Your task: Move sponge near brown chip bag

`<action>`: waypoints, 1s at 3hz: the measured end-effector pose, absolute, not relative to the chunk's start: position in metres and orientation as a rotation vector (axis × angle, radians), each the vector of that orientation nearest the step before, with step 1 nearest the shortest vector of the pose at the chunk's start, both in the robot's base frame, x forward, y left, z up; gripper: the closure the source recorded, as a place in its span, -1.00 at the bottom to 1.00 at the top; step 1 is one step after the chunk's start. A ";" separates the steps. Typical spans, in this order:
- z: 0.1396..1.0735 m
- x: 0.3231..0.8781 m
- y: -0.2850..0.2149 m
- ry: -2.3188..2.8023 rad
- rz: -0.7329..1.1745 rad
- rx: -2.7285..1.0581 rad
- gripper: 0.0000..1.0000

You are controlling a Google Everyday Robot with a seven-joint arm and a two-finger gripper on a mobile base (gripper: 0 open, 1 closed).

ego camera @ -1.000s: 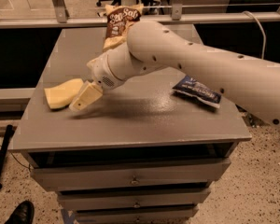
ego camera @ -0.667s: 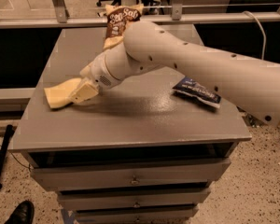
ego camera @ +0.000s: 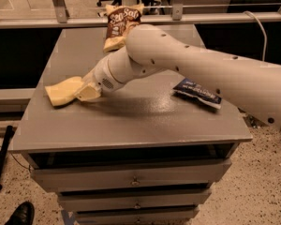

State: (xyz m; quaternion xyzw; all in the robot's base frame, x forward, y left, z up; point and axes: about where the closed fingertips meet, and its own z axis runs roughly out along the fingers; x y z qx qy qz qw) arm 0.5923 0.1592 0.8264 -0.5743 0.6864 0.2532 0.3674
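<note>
The pale yellow sponge (ego camera: 60,92) lies flat on the left side of the grey table (ego camera: 131,121). My gripper (ego camera: 86,93) is low over the table at the sponge's right end, touching or overlapping it. The white arm stretches in from the right and crosses the middle of the table. The brown chip bag (ego camera: 120,24) lies at the table's far edge, well behind the sponge, and the arm covers its lower right part.
A dark blue chip bag (ego camera: 197,92) lies on the right side of the table, just below the arm. A metal rail runs behind the table's far edge. Drawers are below the front edge. A shoe (ego camera: 19,214) is on the floor at the lower left.
My gripper has barely moved and still sits against the sponge's right end. The sponge has shifted slightly toward the back; both bags have stayed where they were.
</note>
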 end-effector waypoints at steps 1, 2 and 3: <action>0.854 0.601 0.131 1.760 0.554 -1.448 1.00; 0.896 0.610 0.081 1.757 0.387 -1.387 1.00; 0.896 0.610 0.081 1.757 0.387 -1.387 1.00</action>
